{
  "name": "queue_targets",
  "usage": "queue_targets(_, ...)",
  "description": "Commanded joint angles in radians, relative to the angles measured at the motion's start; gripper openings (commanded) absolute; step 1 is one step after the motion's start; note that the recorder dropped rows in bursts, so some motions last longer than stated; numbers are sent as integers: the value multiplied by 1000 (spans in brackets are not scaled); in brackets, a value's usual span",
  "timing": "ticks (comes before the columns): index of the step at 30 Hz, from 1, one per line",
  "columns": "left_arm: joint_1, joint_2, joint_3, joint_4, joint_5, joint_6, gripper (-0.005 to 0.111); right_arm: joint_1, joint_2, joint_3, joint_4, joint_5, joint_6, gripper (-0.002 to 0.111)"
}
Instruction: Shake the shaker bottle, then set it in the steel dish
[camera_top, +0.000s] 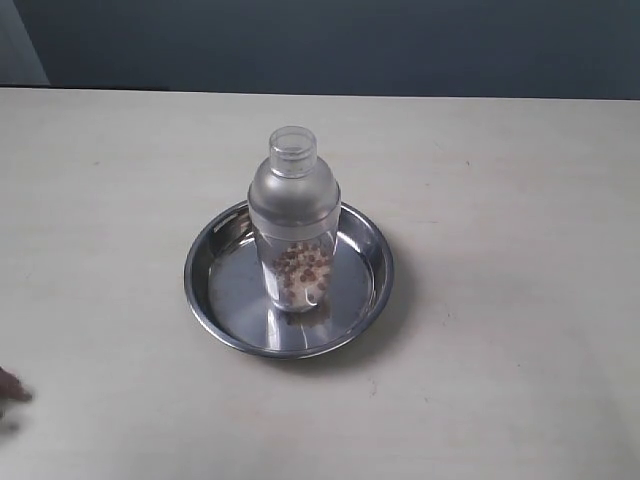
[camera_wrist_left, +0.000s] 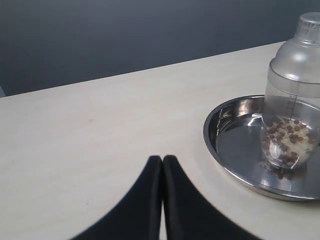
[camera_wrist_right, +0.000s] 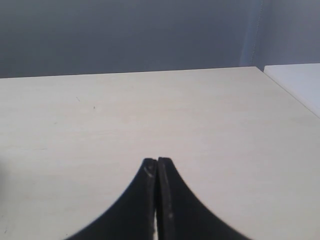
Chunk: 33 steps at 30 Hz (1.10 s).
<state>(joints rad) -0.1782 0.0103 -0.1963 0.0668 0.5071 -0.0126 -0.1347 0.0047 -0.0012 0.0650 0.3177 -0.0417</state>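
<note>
The shaker bottle (camera_top: 294, 215) stands upright in the middle of the steel dish (camera_top: 225, 300), with brown grains settled in its lower part. The left wrist view shows the same bottle (camera_wrist_left: 295, 90) in the dish (camera_wrist_left: 235, 150), off to one side and apart from my left gripper (camera_wrist_left: 163, 159), whose black fingers are pressed together and hold nothing. My right gripper (camera_wrist_right: 157, 161) is shut and empty too, over bare table with neither bottle nor dish in its view. In the exterior view only a dark tip (camera_top: 12, 388) shows at the left edge.
The pale table (camera_top: 500, 180) runs back to a dark wall. A white surface (camera_wrist_right: 297, 82) lies beyond the table's edge in the right wrist view.
</note>
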Motion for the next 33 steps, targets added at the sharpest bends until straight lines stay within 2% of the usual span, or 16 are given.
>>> queue_targets(1,19,-10,6,-58,-24,68,0,-3,-5,1,1,-13,-2,-1)
queue_targets(5,19,-10,6,-90,-24,110,0,-3,-5,1,1,-13,-2,-1)
queue_targets(9,19,-10,6,-207,-24,256,0,-3,-5,1,1,-13,-2,-1)
queue_targets(13,19,-10,7,-190,-24,240,0,-3,-5,1,1,-13,-2,-1)
queue_targets(18,19,-10,7,-142,-26,113,0,-3,-5,1,1,-13,-2,-1)
queue_targets(24,19,-10,23,-139,-65,100,0,-3,-5,1,1,-13,-2,-1)
queue_targets(28,19,-10,82,-181,-131,100,0,-3,-5,1,1,-13,-2,-1)
queue_targets(33,19,-10,131,-181,-122,100,0,-3,-5,1,1,-13,-2,-1)
